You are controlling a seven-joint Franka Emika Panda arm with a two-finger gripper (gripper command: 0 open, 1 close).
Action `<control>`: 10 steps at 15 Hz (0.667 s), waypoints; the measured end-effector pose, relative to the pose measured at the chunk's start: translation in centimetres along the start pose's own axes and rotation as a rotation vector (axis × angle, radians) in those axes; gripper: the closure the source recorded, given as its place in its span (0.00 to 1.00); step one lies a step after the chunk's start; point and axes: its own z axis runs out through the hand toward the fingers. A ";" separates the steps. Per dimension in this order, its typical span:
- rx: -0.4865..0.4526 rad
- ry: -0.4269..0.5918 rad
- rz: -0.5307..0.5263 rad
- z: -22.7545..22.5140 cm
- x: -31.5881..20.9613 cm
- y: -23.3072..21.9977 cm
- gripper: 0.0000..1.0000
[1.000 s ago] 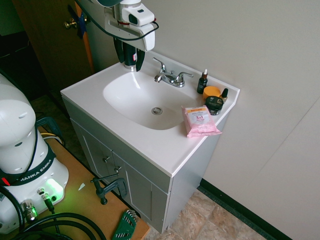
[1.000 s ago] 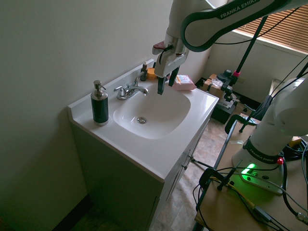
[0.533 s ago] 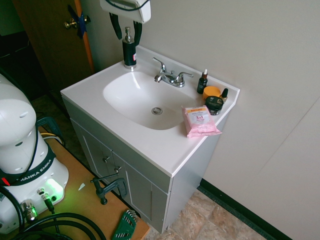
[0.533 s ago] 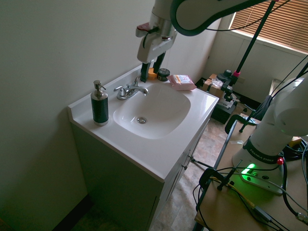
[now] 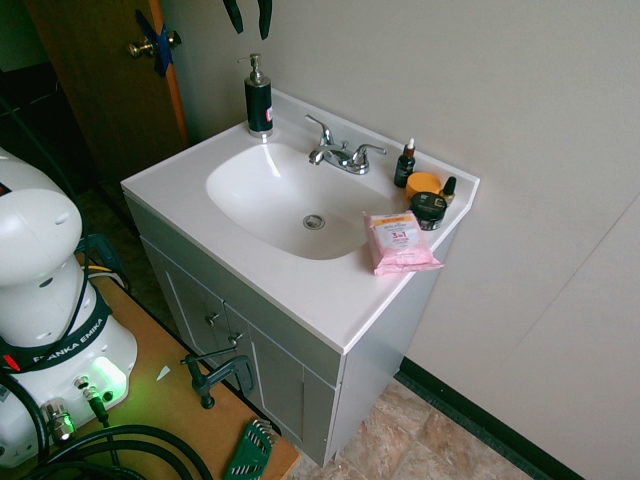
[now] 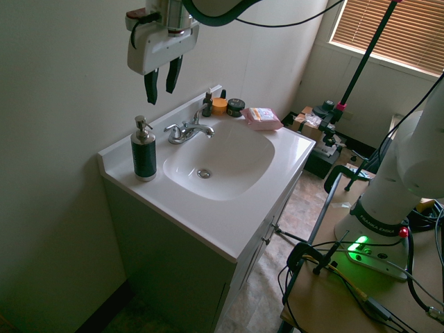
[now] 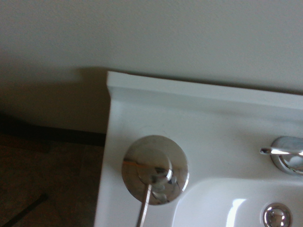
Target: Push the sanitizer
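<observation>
Black sanitizer point(image 6: 143, 151) upright on the sink counter point(image 6: 208, 222) corner beside the faucet point(image 6: 187, 130), gripper point(image 6: 159, 80) directly above the sanitizer, fingers spread, empty

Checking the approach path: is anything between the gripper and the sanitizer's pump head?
Nothing. In the second exterior view only bare wall shows between the gripper and the sanitizer.

"FRANKA EMIKA" on arm base point(image 5: 55, 352); "3 in 1" on pink wipes pack point(image 5: 400, 241); other labels unreadable.
</observation>
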 end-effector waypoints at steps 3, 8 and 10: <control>-0.012 -0.004 0.003 0.4 0.1 -1.9 1.00; -0.041 -0.016 0.001 2.2 0.2 -3.6 1.00; -0.057 -0.020 -0.002 3.3 0.1 -3.8 1.00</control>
